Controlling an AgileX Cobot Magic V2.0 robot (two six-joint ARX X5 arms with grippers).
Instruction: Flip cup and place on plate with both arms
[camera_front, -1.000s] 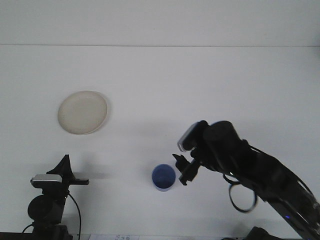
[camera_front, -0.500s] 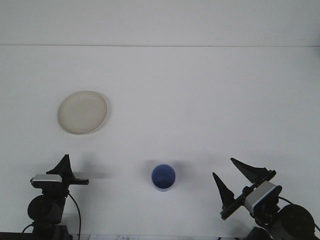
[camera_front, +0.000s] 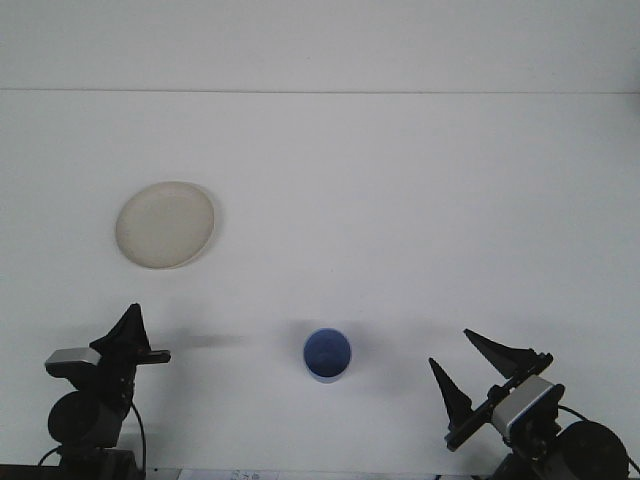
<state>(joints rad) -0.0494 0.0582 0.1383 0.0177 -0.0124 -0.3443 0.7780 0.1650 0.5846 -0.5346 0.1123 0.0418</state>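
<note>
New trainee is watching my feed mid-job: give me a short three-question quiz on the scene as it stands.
1. True or false: the cup sits on the plate.
2. Which gripper has its fingers spread wide: A) left gripper B) right gripper?
3. Fill in: the cup's open mouth faces ____.

Key:
1. False. The cup stands on the table, apart from the plate and nearer the robot.
2. B. Its two fingers stand clearly apart, holding nothing. The left gripper's fingers are closed together.
3. Up. Its blue inside shows from above.
</note>
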